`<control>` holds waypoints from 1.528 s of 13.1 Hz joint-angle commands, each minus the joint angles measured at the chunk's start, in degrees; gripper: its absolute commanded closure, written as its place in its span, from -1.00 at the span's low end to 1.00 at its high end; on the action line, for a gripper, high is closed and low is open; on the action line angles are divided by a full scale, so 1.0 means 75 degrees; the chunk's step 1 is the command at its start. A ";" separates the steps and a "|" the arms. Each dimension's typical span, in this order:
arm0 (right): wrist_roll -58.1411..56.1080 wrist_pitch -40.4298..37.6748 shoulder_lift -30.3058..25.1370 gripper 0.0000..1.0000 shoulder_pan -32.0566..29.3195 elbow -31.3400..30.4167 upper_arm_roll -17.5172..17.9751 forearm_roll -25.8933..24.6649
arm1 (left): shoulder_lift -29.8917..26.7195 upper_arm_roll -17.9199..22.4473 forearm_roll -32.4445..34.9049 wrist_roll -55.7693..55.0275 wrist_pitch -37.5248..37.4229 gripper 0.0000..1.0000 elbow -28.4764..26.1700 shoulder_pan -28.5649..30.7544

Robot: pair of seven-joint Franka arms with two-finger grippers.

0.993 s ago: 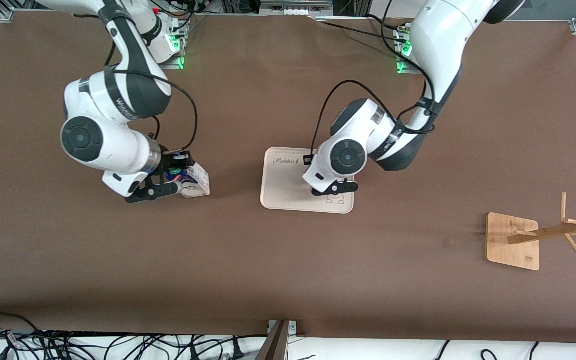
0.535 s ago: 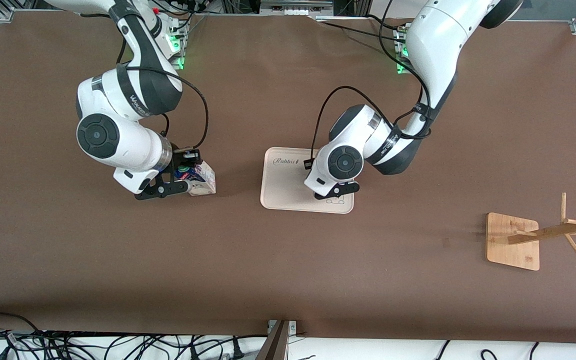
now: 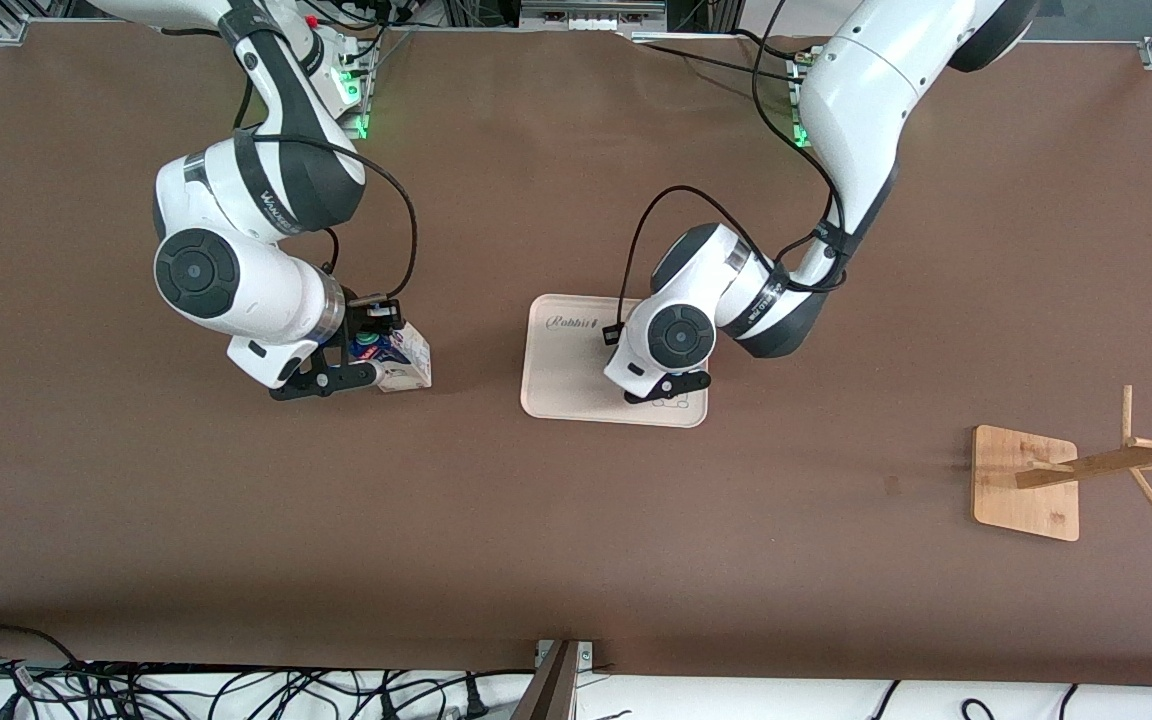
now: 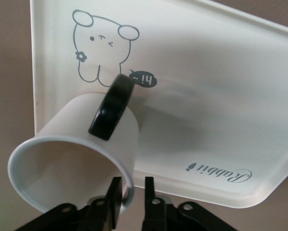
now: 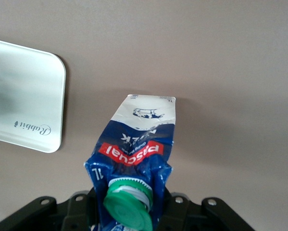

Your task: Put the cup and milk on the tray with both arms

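Left gripper [image 4: 131, 204] over the tray [image 3: 561, 385], fingers opening on either side of the rim of the cup [image 4: 74, 161]; cup stands upright, mouth toward the wrist camera, black handle up in that view, on the tray by its rabbit corner

Right gripper [image 5: 129, 211] clamped on the top of the milk [image 5: 136, 144] at the green cap; carton sits toward the right arm's end of the table, well apart from the tray, whether lifted or touching the table can't be told

Wooden rack [image 3: 1026, 482] at the left arm's end, untouched

Risks, as judgement: thin rim pinch could let the tilted cup swing or slip, and releasing it tilted would tip it over; carton held only by its soft gable may sag or twist on the way; both arms over one small tray could crowd each other

Readable: "Rabbit" script and "~hi" bubble on tray; carton shows "Pascual", "1L"
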 commanded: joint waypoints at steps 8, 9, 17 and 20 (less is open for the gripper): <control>0.2244 -0.0072 0.0278 0.21 0.1205 0.0614 0.0001 0.0095 | -0.1340 0.0011 0.0266 0.1558 -0.2034 -1.00 0.0847 0.1212; 0.2759 -0.0072 0.0372 0.21 0.1474 0.0720 0.0001 0.0095 | -0.1644 0.0011 0.0266 0.2064 -0.2234 -1.00 0.0907 0.1540; 0.4346 0.1837 0.1075 0.21 0.2695 0.0874 0.0001 0.0095 | -0.3615 -0.0036 0.2036 0.5451 -0.3795 -1.00 0.0907 0.2621; 0.4405 0.2026 0.1298 0.21 0.2859 0.0874 -0.0011 0.0071 | -0.4011 0.0069 0.1756 0.5783 -0.3632 -1.00 0.0675 0.3007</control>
